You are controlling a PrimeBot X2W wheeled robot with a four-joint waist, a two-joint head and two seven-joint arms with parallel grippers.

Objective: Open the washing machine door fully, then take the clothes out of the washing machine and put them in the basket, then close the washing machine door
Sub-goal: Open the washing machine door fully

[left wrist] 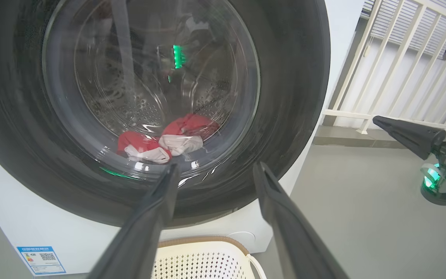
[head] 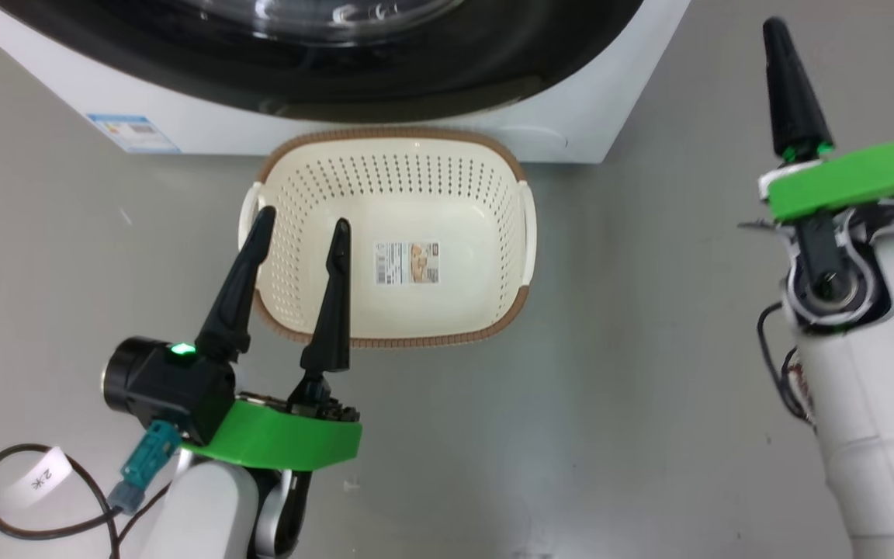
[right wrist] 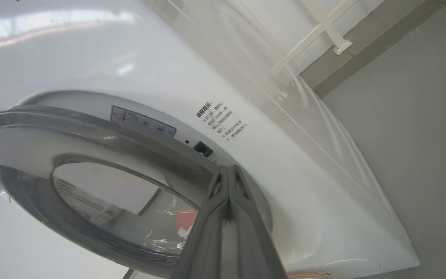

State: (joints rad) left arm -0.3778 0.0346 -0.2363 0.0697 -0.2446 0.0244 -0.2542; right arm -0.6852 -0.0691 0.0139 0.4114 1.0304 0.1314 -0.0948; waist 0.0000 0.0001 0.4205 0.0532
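The white washing machine (head: 587, 93) stands at the top of the head view, and its door (left wrist: 292, 97), black-rimmed with a glass bowl, looks shut or barely ajar. Through the glass, red and white clothes (left wrist: 168, 139) lie low in the steel drum. The cream basket (head: 389, 233) sits on the floor right before the machine, holding only its paper label. My left gripper (head: 303, 225) hangs open over the basket's left rim, pointing at the door. My right gripper (right wrist: 229, 168) is shut on nothing, its tips in free air out in front and to the right of the door.
Grey floor (head: 633, 388) spreads around the basket and to the right of the machine. A white railing (left wrist: 401, 58) with a low ledge runs behind the machine's right side. A cable with a paper tag (head: 39, 477) loops by my left forearm.
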